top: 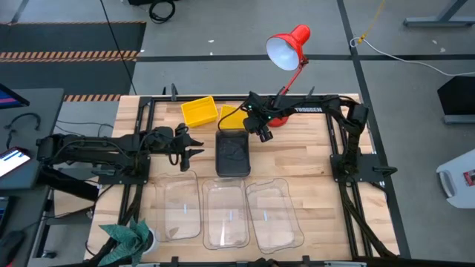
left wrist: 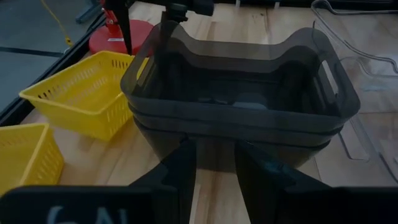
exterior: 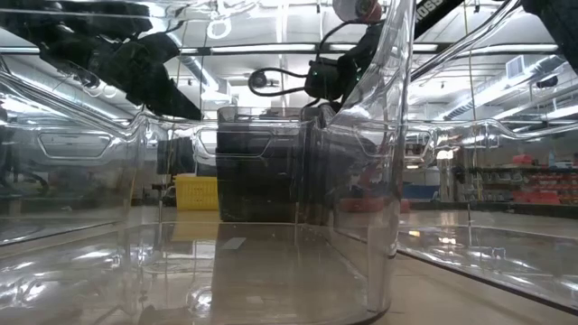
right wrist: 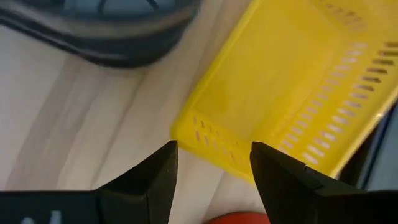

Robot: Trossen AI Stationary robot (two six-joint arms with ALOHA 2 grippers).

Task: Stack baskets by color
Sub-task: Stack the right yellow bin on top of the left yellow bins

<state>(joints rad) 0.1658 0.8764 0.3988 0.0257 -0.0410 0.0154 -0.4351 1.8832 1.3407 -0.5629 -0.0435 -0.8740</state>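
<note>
A nested stack of smoky-grey baskets rests by its bottom on the middle of the wooden table. Two yellow baskets stand behind it: one at the far left and one right behind the stack. Three clear baskets stand side by side along the near edge. My left gripper is open, level, just left of the grey stack and clear of it. My right gripper is open and slants down by the right end of the second yellow basket; I see no touch.
A red desk lamp leans over the far edge, with its base just right of my right gripper. A green plant stands at the near left corner. Hardly any wood shows between the grey stack and the clear baskets.
</note>
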